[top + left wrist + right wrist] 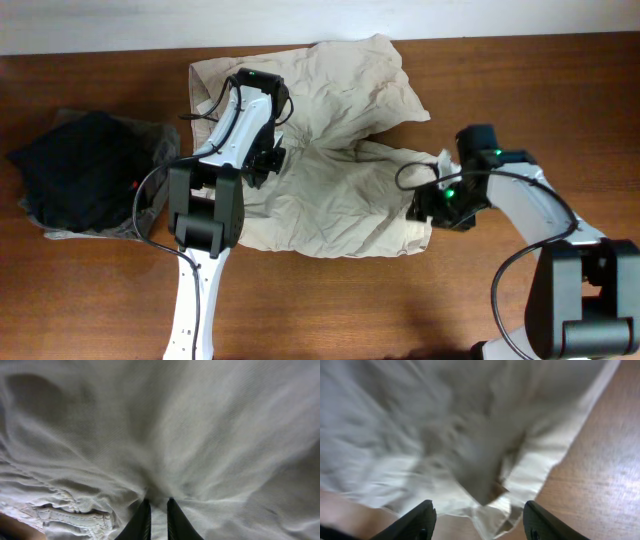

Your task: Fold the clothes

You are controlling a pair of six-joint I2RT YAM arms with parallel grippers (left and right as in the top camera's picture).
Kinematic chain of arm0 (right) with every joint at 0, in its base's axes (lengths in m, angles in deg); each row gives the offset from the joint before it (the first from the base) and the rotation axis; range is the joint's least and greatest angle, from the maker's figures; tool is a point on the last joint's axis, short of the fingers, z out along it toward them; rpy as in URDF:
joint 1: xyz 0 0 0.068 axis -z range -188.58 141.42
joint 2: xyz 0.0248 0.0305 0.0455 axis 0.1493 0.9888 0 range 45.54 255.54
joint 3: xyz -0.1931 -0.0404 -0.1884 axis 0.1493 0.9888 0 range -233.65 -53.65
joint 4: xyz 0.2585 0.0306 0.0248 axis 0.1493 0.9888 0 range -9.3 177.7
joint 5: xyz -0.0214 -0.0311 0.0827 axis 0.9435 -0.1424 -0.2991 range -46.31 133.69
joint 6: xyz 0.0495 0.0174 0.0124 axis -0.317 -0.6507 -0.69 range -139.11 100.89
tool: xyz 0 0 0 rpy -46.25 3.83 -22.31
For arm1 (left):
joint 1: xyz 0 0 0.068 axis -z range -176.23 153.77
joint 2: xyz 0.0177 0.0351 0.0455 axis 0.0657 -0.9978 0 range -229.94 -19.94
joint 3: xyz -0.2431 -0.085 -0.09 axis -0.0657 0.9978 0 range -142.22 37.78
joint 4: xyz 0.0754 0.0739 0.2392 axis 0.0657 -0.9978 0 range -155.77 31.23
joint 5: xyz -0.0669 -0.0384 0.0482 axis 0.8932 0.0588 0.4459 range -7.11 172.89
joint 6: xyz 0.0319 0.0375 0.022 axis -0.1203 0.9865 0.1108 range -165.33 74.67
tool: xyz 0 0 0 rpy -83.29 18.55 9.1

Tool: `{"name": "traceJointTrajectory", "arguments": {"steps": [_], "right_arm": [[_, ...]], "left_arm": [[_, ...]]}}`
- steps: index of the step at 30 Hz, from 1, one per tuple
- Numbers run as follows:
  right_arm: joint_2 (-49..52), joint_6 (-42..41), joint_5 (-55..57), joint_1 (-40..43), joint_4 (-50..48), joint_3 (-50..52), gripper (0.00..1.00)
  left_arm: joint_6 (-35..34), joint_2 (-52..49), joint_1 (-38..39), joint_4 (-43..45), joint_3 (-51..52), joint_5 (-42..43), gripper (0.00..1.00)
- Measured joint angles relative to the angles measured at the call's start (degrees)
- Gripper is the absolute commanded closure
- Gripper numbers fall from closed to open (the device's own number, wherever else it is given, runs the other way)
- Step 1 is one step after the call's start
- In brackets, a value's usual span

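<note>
The clothes, wrinkled light beige shorts [340, 150], lie spread across the middle of the table. My left gripper [268, 160] sits on their left part. In the left wrist view its fingers [158, 502] stand close together, pinching a fold of the shorts [175, 425] near a stitched seam [75, 517]. My right gripper [428, 205] hovers over the shorts' lower right corner. In the right wrist view its fingers [479, 510] are spread wide, with nothing held, above the pale hem of the shorts [445, 425].
A black garment [75, 170] lies on a grey-olive cloth [155, 140] at the left of the brown wooden table [560, 90]. Both arm bases stand at the near edge.
</note>
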Motion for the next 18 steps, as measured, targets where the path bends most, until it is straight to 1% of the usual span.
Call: {"name": "traceJointTrajectory", "arguments": {"steps": [6, 9, 12, 18], "right_arm": [[0.0, -2.51, 3.15, -0.55, -1.05, 5.55, 0.44], [0.0, -3.45, 2.8, -0.55, -2.47, 7.58, 0.51], [0.0, -3.48, 1.49, -0.55, -3.65, 8.9, 0.55], [0.0, -2.73, 0.22, -0.55, -3.91, 9.27, 0.68]], "left_arm": [[0.0, 0.0, 0.0, 0.02, 0.0, 0.0, 0.88], [0.0, 0.0, 0.0, 0.46, 0.0, 0.0, 0.88], [0.0, 0.0, 0.0, 0.52, 0.0, 0.0, 0.88], [0.0, 0.0, 0.0, 0.63, 0.0, 0.0, 0.88]]}}
